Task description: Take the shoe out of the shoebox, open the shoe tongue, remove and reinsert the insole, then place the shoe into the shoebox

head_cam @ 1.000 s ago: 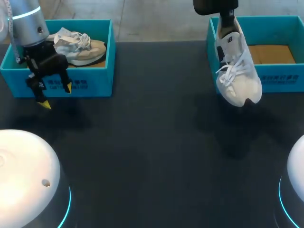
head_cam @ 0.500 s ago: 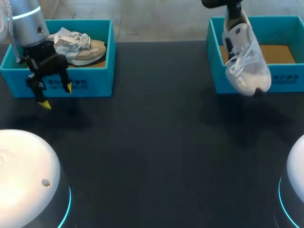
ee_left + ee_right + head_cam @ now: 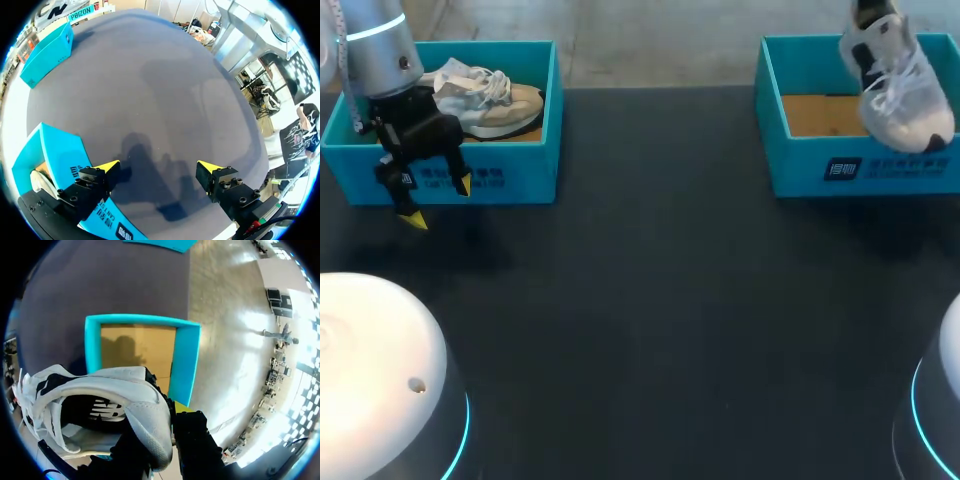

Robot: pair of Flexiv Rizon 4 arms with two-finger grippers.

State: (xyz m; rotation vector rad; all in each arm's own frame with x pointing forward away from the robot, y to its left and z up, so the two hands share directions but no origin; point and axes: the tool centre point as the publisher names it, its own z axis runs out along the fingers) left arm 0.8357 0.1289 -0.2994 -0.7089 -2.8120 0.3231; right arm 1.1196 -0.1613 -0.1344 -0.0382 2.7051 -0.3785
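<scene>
Starting at the far left corner of the table (image 3: 650, 300), the left shoebox (image 3: 525, 150), a turquoise open box, holds a beige shoe (image 3: 495, 98) lying on its side, part of it hidden behind the left arm (image 3: 380, 55). The left jaws hang just in front of that box's near wall, above the table, spread wide with nothing between them; the left wrist view shows both yellow fingertips (image 3: 109, 165) well apart over bare dark tabletop, with a corner of the box beside one finger. Only a pale sliver of the beige shoe shows there, behind the finger's mount. At the far right corner stands the right shoebox (image 3: 820, 170), its brown cardboard floor bare on the left side. The white shoe (image 3: 898, 95) hangs toe-down over the box's right part, its heel cut off by the head view's upper edge, so the arm holding it is out of sight there. Whether the toe touches the box cannot be told. In the right wrist view the white shoe (image 3: 100, 390) fills the foreground and the right jaws clamp its heel collar: one finger, with a bit of yellow tip showing, lies outside the heel, while the other is mostly hidden inside the shoe. The open box (image 3: 182, 365) lies ahead, beneath the shoe.
</scene>
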